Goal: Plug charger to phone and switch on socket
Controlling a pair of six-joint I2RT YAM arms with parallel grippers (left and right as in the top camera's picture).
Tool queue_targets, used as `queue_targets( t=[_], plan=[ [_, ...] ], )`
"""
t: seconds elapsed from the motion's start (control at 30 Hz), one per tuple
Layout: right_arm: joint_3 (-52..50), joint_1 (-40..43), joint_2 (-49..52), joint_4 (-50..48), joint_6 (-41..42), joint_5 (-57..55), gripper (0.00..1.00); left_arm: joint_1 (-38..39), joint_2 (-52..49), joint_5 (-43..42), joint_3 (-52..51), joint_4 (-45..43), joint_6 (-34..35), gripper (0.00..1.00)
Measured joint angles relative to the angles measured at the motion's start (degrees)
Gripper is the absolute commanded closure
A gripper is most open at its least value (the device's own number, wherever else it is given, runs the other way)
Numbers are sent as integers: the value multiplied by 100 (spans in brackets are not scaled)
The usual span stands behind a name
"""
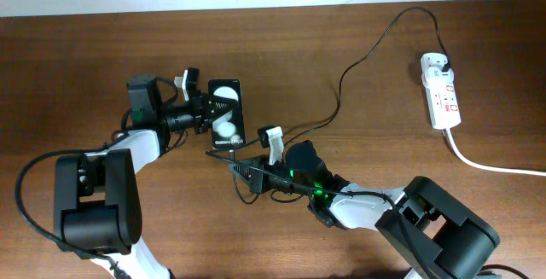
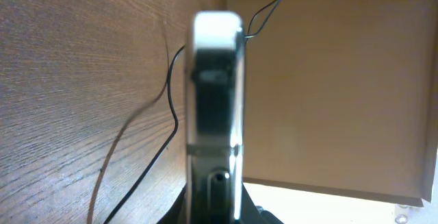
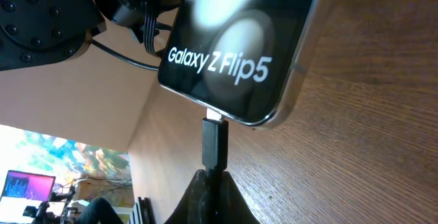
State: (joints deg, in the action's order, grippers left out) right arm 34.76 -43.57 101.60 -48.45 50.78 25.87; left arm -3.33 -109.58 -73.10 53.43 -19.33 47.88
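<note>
Overhead view: glossy black rectangular phone [image 1: 226,113] is held screen-up in the air above the brown wooden table [image 1: 85,31], well apart from the white elongated plastic socket strip with red switches [image 1: 442,91].
Left gripper [image 1: 210,108]: clamped on the phone's side edge, steadying it.
Right gripper [image 3: 209,183]: pinched together on the small black connector tip [image 3: 214,142] of the long thin black charger cable [image 1: 358,61].
Plug end: the charger's black plug [image 1: 444,58] sits in the socket.
Progress: the connector tip meets the phone's port with a sliver of metal showing, so it looks not fully seated.
Left to do: push the tip home, then press the socket switch; whether it is already on cannot be told.
</note>
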Motion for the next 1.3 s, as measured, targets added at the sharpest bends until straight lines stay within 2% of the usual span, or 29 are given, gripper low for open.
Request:
queue_targets(
  t=[1.3],
  plan=[
    [0, -2, 0, 42, -2, 229, 96, 0, 0, 2, 0, 0, -2, 100]
  ],
)
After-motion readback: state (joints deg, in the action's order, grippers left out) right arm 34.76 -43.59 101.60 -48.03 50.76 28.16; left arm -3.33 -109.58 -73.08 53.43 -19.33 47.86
